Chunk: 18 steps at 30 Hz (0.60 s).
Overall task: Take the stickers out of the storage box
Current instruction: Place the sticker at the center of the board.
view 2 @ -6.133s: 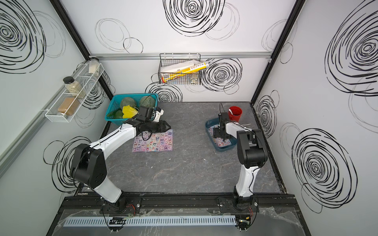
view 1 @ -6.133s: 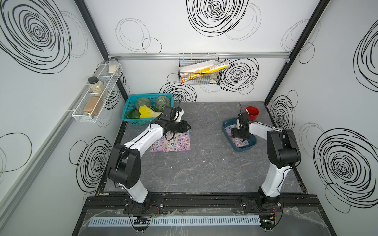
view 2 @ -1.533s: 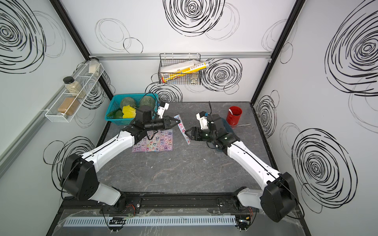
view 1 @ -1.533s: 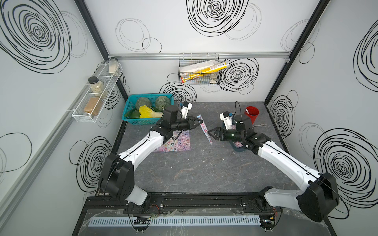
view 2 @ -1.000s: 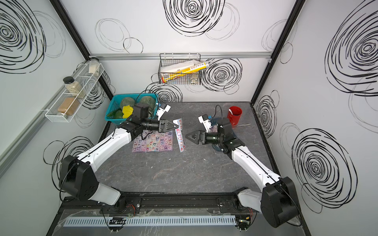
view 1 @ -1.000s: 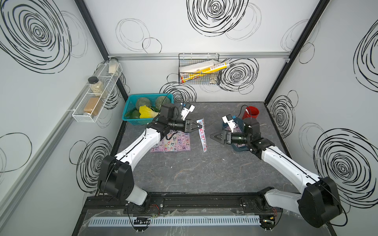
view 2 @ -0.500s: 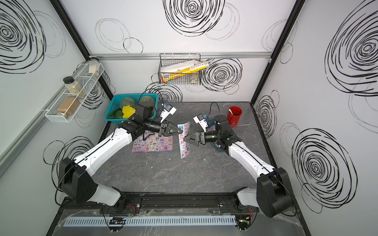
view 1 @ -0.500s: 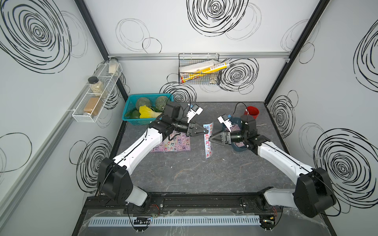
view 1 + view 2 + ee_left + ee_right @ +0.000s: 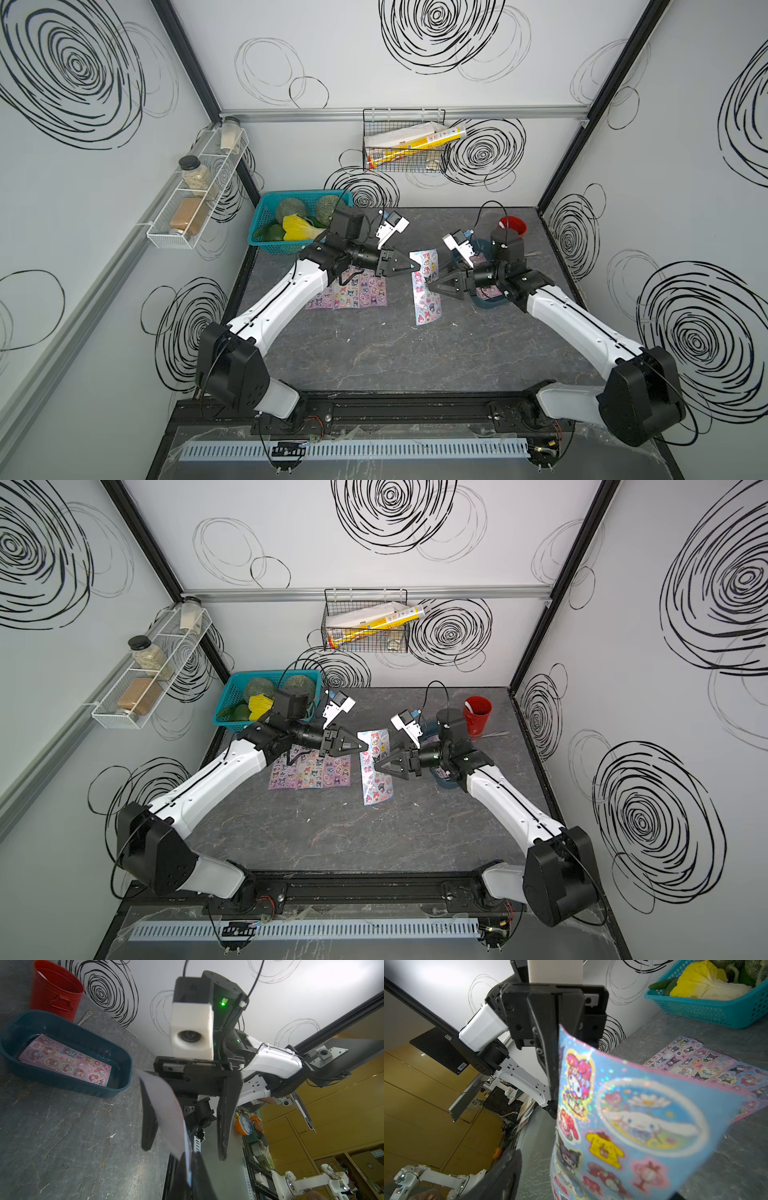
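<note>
Sticker sheet [image 9: 428, 308]: pale blue, cartoon-printed

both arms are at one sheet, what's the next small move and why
Probably the right gripper should close on the blue sheet, so that the left can let go and re-grip it. The left gripper is shut on the sheet's top edge, the right gripper stands open beside it gripping nothing, and a pink sheet waits in the storage box.

A bright-blue basket [image 9: 270, 246] holding vegetables [image 9: 296, 226] and a red cup [image 9: 515, 227] stand well apart on the grey tabletop [image 9: 374, 353].
</note>
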Each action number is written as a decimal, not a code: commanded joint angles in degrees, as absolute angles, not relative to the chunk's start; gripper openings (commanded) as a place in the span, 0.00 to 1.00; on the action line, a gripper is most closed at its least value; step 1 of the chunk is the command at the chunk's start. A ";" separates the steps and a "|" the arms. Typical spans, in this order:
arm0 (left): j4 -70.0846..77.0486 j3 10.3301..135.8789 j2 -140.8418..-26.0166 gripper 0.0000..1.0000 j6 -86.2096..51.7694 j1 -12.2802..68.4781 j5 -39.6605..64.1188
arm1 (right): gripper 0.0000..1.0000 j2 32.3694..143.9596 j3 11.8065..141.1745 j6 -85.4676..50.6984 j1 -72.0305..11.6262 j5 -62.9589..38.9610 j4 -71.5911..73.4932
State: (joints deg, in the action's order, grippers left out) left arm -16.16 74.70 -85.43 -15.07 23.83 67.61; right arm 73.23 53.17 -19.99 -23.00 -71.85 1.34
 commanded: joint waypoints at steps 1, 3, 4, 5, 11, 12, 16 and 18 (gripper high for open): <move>-15.50 74.63 -86.36 0.00 -15.16 22.12 65.89 | 0.75 71.21 52.91 -18.74 -23.03 -73.02 0.07; -16.34 74.45 -86.47 0.00 -14.76 21.56 64.94 | 0.69 71.09 52.87 -18.80 -22.99 -72.20 -0.32; -16.68 74.44 -86.55 0.00 -14.59 21.38 64.53 | 0.67 71.11 52.91 -18.92 -22.99 -71.89 -0.41; -17.22 74.57 -86.62 0.00 -14.28 21.36 64.22 | 0.63 71.25 52.84 -19.15 -23.04 -71.51 -0.35; -18.69 74.88 -86.84 0.00 -13.35 21.03 62.98 | 0.42 73.03 52.66 -19.95 -22.97 -69.45 -0.53; -19.05 74.97 -86.82 0.00 -13.15 21.01 62.79 | 0.40 73.29 52.49 -20.11 -22.95 -69.07 -0.46; -20.30 75.19 -86.89 0.00 -12.53 20.81 61.30 | 0.26 74.06 52.04 -20.47 -22.94 -67.64 -0.18; -20.98 75.32 -87.16 0.01 -12.24 20.83 59.83 | 0.18 74.79 51.77 -20.65 -22.94 -67.20 0.00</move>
